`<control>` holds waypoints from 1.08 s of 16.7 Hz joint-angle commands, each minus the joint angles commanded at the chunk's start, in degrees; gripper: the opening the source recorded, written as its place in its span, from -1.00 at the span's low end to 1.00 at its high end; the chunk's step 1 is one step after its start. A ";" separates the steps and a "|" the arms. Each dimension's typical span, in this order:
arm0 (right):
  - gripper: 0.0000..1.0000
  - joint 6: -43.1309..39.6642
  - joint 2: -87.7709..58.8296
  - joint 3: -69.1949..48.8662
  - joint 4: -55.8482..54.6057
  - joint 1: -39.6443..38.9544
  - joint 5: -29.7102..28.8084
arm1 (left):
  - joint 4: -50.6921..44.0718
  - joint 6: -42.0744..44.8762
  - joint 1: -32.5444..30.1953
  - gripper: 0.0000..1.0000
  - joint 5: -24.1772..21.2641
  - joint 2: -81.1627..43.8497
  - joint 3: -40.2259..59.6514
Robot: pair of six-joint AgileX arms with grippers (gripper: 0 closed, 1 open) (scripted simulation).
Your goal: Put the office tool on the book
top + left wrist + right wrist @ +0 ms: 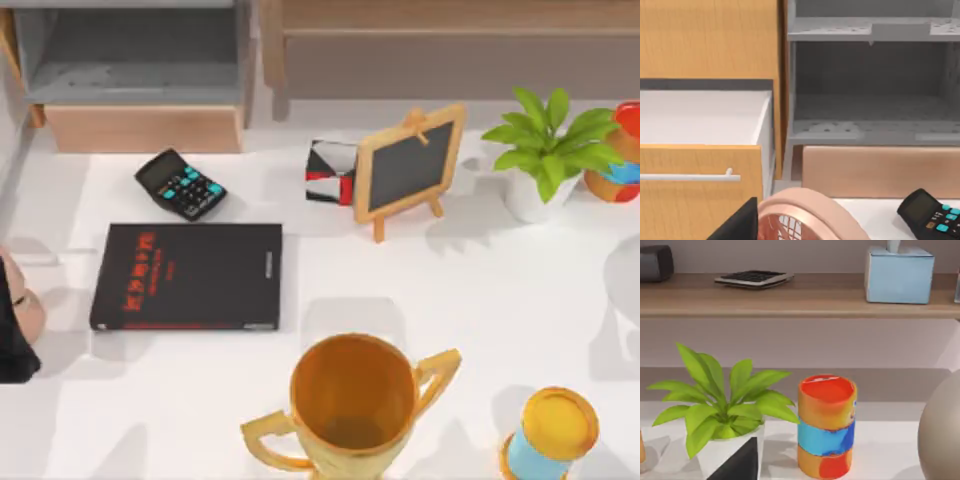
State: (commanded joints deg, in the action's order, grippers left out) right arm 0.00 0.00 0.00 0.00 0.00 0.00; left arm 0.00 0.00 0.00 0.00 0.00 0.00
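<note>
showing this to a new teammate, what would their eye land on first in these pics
Probably the big gold trophy cup at the near edge of the table, a little right of centre. Next comes the large black book with red lettering lying flat on the left, with the small black calculator just behind it, not touching it. The wooden-framed chalkboard and the green potted plant stand out along the back right.
</note>
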 joint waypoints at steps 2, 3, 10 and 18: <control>1.00 0.00 0.00 0.00 0.00 0.00 0.00 | 0.00 0.00 0.00 1.00 0.00 0.00 0.00; 1.00 0.00 0.00 0.00 0.00 0.00 0.00 | -0.32 0.01 0.04 1.00 -0.08 -0.37 0.42; 1.00 0.00 0.00 0.00 0.00 0.00 0.00 | -12.46 0.61 1.47 1.00 -3.67 -16.93 19.28; 1.00 0.00 0.00 0.00 0.00 0.00 0.00 | -38.14 2.07 5.69 1.00 -9.38 -54.80 62.37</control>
State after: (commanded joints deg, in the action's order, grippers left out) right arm 0.00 0.00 0.00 0.00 0.00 0.00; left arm -38.14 2.07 5.69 -9.38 -54.80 62.37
